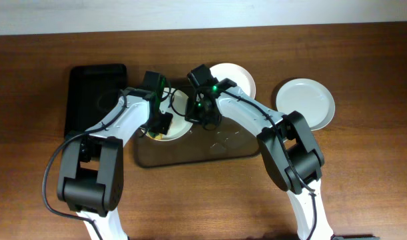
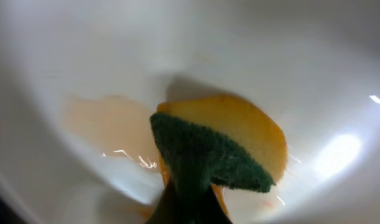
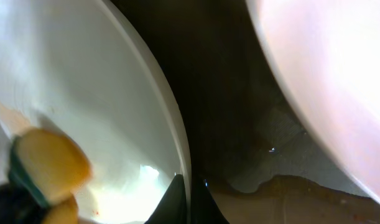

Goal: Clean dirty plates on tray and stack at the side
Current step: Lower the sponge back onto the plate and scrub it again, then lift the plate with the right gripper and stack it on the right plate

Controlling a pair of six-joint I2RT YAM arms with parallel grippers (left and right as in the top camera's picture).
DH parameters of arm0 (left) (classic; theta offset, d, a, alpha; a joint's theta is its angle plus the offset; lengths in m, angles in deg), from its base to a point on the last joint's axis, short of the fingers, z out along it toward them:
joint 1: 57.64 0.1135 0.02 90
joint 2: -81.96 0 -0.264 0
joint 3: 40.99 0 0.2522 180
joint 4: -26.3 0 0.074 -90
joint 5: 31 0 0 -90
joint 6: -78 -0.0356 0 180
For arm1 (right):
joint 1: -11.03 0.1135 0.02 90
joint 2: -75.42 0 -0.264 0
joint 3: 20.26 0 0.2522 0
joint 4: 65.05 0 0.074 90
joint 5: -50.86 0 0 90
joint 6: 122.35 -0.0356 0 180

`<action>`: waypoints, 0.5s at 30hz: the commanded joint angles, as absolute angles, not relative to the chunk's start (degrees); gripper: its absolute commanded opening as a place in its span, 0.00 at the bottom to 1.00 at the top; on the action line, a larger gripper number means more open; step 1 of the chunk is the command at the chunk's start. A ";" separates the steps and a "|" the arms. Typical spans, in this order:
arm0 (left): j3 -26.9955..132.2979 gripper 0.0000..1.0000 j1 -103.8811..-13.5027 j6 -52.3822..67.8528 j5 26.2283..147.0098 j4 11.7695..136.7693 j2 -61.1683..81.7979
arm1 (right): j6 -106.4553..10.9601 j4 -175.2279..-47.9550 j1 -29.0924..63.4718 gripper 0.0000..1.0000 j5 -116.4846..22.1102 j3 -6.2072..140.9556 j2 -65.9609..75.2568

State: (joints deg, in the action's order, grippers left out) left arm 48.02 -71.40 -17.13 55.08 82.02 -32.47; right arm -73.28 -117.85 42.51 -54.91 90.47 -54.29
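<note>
The dirty plate lies on the left part of the brown tray, which sits in the middle of the table. In the left wrist view, a pale orange smear is visible on the white inside of this plate, just left of a yellow sponge with a green scouring side. The sponge is folded and presses on the plate surface. The left gripper is over the plate, and its fingers pinch the sponge from the near side. The right gripper is at the right edge of the same plate. In the right wrist view, its two dark fingers are closed on the thin white rim, one on each side. The tray surface beside this rim looks wet and shiny. A second plate lies at the far right corner of the tray, and it looks clean from above. A third plate, also clean, rests on the table to the right, apart from the tray. A smaller black tray lies on the table at the left, beside the brown tray.
</note>
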 commanded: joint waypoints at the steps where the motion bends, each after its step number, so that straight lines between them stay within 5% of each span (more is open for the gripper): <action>1: 45.07 0.00 -69.87 -9.32 37.66 79.88 -37.37 | -73.08 -118.64 42.38 0.04 -53.84 90.77 -56.17; 9: 52.96 0.00 -69.98 -5.13 32.85 75.22 -37.37 | -73.06 -118.90 42.38 0.04 -53.49 90.79 -56.17; 15: 77.48 0.00 -69.70 -5.17 48.19 88.84 -37.30 | -73.06 -119.06 42.40 0.04 -53.51 90.79 -56.17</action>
State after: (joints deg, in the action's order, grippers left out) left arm 66.90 -70.29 -6.13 41.75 84.66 -37.80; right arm -73.87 -118.44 42.55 -55.09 90.51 -54.29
